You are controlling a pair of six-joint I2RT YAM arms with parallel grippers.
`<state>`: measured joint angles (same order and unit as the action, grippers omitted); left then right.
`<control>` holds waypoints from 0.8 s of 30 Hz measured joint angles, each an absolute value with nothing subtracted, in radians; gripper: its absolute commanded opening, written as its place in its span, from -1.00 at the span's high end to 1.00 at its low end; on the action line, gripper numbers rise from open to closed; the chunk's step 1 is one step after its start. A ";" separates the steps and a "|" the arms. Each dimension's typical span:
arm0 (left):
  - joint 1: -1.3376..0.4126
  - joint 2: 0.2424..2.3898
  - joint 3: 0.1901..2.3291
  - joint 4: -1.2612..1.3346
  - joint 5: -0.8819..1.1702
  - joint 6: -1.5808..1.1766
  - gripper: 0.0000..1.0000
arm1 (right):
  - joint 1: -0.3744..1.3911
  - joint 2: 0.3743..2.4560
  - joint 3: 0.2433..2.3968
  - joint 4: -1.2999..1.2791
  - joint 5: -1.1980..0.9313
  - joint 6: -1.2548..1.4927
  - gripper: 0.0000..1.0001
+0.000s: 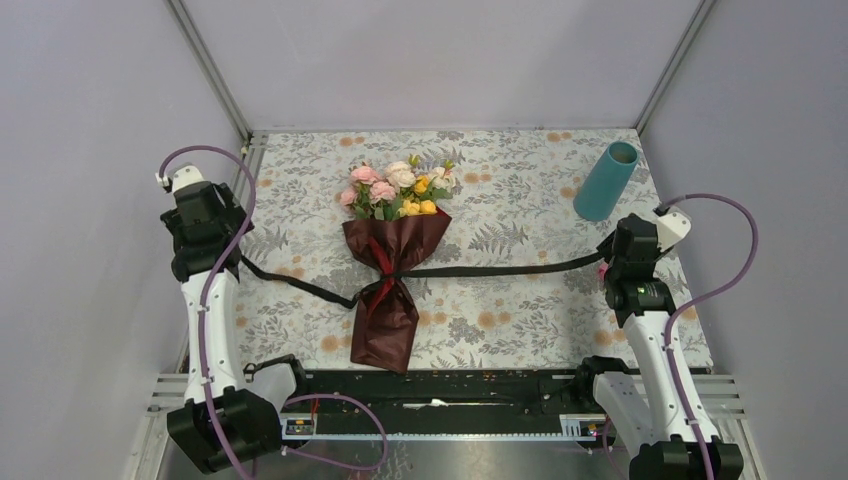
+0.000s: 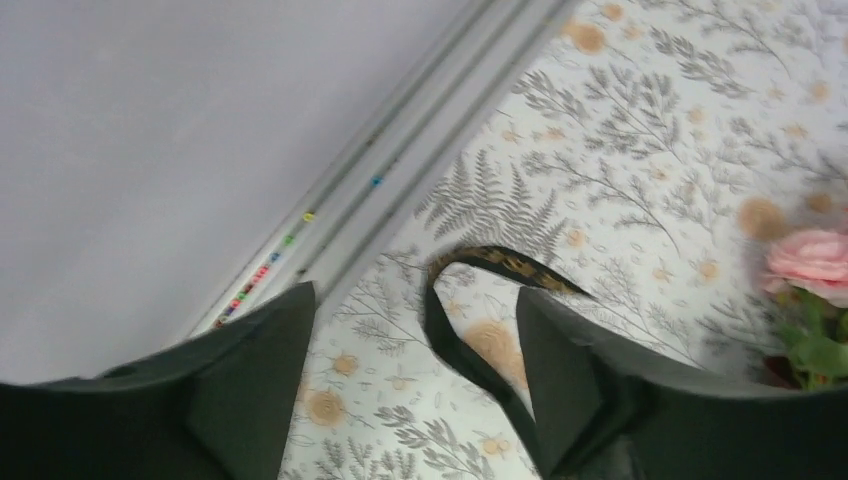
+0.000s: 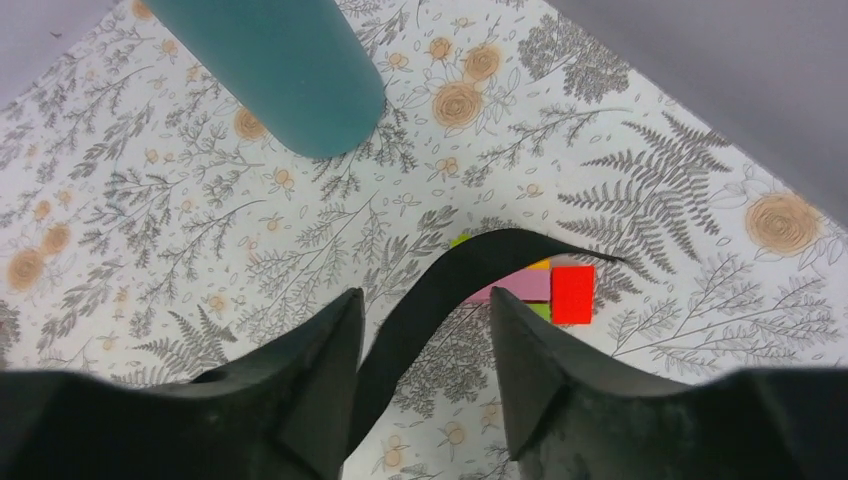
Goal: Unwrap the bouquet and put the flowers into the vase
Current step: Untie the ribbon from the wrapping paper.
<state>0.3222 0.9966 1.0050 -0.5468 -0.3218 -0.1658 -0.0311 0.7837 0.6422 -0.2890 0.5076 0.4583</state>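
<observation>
Floral-print tablecloth (image 1: 520, 200) centre: maroon-paper flower bouquet (image 1: 385, 325); long black ribbon (image 1: 500, 270) seen ungripped, left gripper (image 2: 415, 295), right gripper (image 3: 425, 295) fingers parted; grasp nearer bouquet was advised.

A small multicoloured block toy (image 3: 566, 293) lies on the fern-and-flower printed tablecloth (image 1: 520, 300), near the grey wall (image 3: 720, 70).

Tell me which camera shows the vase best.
The top external view: the whole vase shows, open mouth included. The right wrist view cuts off its top; the left wrist view misses it entirely.
</observation>
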 measured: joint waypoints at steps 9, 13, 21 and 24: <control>0.247 0.982 0.963 -0.586 -0.186 -0.200 -0.96 | -0.033 0.795 0.642 -0.310 0.390 0.466 -0.81; 0.062 0.941 0.945 -0.593 -0.134 -0.238 -0.96 | -0.033 0.797 0.642 -0.298 0.223 0.459 -0.81; -0.299 0.810 0.729 -0.518 0.058 -0.427 -0.96 | 0.092 0.904 0.630 -0.203 -0.148 0.456 -0.76; -0.373 0.786 0.628 -0.489 0.121 -0.508 -0.97 | 0.278 0.949 0.612 -0.157 -0.194 0.463 -0.74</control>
<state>-0.3733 0.7860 0.6281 -0.4892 0.1211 -0.5083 0.2779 0.9485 0.6121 -0.1574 -0.1940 0.4629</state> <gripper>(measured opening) 0.982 0.883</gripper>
